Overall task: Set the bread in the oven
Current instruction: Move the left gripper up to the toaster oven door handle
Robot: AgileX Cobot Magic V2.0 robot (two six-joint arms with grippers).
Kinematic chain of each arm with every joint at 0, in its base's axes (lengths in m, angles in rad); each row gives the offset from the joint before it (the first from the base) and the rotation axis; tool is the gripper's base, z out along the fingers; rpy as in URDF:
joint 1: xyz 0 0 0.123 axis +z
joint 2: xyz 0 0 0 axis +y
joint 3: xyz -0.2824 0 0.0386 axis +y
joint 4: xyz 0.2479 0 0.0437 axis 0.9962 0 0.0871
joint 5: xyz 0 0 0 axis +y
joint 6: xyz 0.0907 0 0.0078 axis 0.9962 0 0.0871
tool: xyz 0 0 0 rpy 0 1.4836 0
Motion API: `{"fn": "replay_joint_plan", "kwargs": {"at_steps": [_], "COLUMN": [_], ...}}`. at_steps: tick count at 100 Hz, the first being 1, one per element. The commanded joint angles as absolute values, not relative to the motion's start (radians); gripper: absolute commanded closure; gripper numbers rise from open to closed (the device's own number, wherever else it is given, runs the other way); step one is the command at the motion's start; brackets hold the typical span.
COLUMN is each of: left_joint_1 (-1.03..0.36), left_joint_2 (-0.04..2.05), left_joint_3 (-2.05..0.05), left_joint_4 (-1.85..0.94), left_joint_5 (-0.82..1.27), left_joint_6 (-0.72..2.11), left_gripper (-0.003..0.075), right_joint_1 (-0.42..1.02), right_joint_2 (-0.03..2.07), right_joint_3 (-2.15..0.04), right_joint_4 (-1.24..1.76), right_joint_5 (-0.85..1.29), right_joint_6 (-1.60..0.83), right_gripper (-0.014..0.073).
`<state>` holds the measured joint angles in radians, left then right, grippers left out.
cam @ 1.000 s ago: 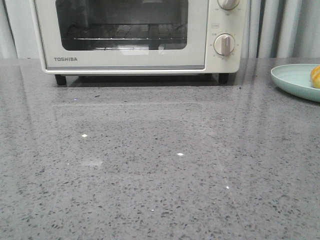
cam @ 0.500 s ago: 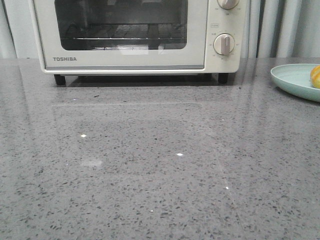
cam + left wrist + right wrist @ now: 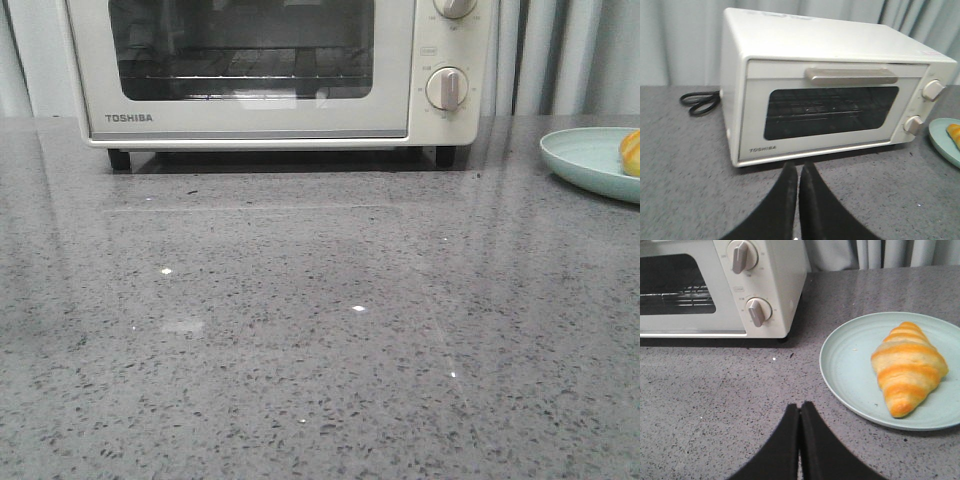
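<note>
— While the door is shut, where does the bread sit?

— The golden-yellow, pale-striped croissant-shaped bread (image 3: 908, 367) lies on a pale mint-green round plate (image 3: 850, 365), which rests on the grey speckled stone counter (image 3: 320, 340) off to the right of the cream-white boxy Toshiba toaster oven (image 3: 830, 95). It is well apart from the oven, so it is free to be picked without anything crowding it.

— And the oven itself?

— Its glass-windowed door is closed, the flat metal handle (image 3: 851, 75) running along the top edge of the door. A wire rack shows dimly behind the glass. A black cable (image 3: 700, 102) coils beside the oven's far side from the plate.

— The hands?

— The left gripper (image 3: 799, 175) has its black fingers pressed together with nothing between them, and it faces the oven front, below the door; I judge that suits it to deal with the handle. The right gripper (image 3: 800, 415) is likewise closed and empty, hovering near the plate's rim, on the oven side of the bread.

— So what comes first?

— Likely opening the door; nothing has been grasped yet.
</note>
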<state>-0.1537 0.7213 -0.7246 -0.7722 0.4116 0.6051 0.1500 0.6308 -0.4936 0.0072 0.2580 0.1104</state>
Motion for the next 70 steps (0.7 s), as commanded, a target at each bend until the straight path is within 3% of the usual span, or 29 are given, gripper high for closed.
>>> {"fn": "replay_joint_plan", "kwargs": {"at_steps": [1, 33, 70], "left_joint_1": [-0.232, -0.461, -0.498], "left_joint_2": [0.810, 1.153, 1.423], "left_joint_3": [-0.837, -1.113, -1.329], "left_joint_4": [-0.802, -0.802, -0.802], "left_joint_5": [0.357, 0.216, 0.207], "left_joint_6": [0.664, 0.698, 0.718], "left_gripper": [0.0742, 0.0741, 0.0742], "right_joint_1": [0.153, 0.153, 0.153], "right_joint_2": [0.655, 0.657, 0.657], "right_joint_3": [-0.534, -0.534, -0.534], "right_joint_4": [-0.008, -0.037, -0.049], "right_joint_5": [0.162, 0.147, 0.149], "right_joint_6": [0.108, 0.108, 0.108], "right_gripper": [0.0641, 0.0641, 0.0641]}}
